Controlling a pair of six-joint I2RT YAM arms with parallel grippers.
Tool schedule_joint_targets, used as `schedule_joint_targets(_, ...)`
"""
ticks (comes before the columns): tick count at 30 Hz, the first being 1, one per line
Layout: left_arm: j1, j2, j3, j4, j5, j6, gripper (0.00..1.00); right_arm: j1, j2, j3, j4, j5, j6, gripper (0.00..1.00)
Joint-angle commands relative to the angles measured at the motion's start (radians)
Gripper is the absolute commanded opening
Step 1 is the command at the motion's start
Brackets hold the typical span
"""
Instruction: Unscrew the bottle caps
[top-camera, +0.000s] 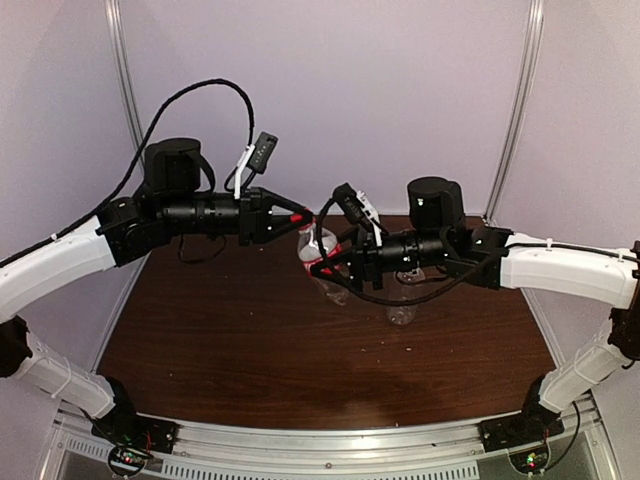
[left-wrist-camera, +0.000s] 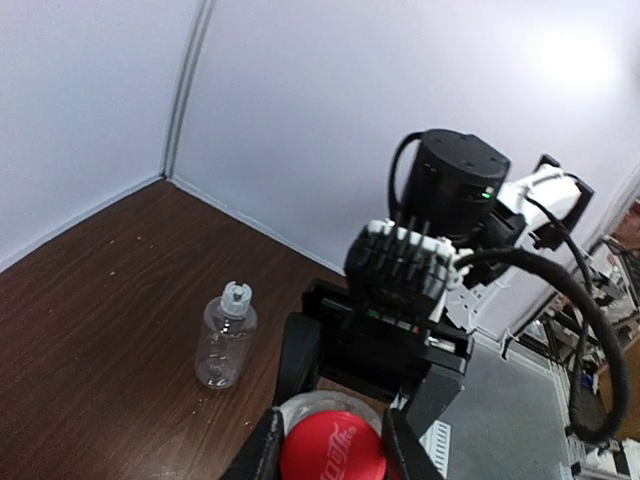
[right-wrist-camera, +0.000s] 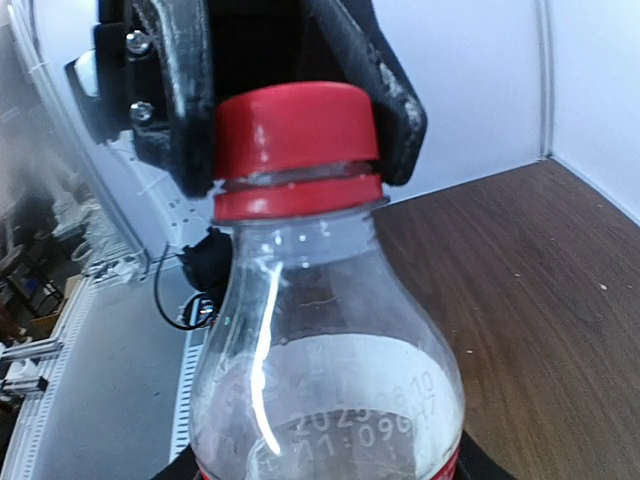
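My right gripper (top-camera: 324, 266) (right-wrist-camera: 320, 472) is shut on the body of the slim clear bottle with a red label (top-camera: 318, 246) (right-wrist-camera: 320, 380). My left gripper (top-camera: 303, 216) (left-wrist-camera: 332, 445) is shut on that bottle's red cap (left-wrist-camera: 332, 450) (right-wrist-camera: 295, 130), which sits on the neck; its fingers (right-wrist-camera: 190, 100) clamp both sides. The unlabelled clear bottle (left-wrist-camera: 226, 338) (top-camera: 401, 311) stands upright on the table with its white cap (left-wrist-camera: 237, 296) on, apart from both grippers and partly hidden behind my right arm in the top view.
The brown table (top-camera: 250, 340) is enclosed by pale walls (top-camera: 400, 100) at the back and sides. A metal rail (top-camera: 330, 445) runs along the near edge by the arm bases. My right wrist body (left-wrist-camera: 420, 270) is close in front of the left gripper.
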Motion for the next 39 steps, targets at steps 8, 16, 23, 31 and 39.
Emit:
schedule_joint_targets(8, -0.104, 0.06, 0.129, -0.095, -0.549, -0.271, 0.08, -0.001, 0.01, 0.026, -0.06, 0.357, -0.026, 0.24)
schedule_joint_targets(16, -0.101, 0.045, 0.114, -0.057, -0.489, -0.195, 0.37, -0.001, -0.003, 0.01, -0.064, 0.315, -0.034, 0.24)
schedule_joint_targets(23, -0.056, -0.031, 0.074, -0.05, -0.346, -0.085, 0.72, -0.004, -0.018, -0.004, -0.062, 0.165, -0.058, 0.26)
schedule_joint_targets(31, -0.025, -0.096, 0.07, -0.1, -0.128, 0.105, 0.83, -0.005, -0.029, -0.019, -0.006, -0.046, -0.046, 0.28)
schedule_joint_targets(39, -0.016, -0.092, 0.081, -0.091, 0.174, 0.24, 0.83, -0.005, -0.003, -0.004, 0.082, -0.287, 0.023, 0.29)
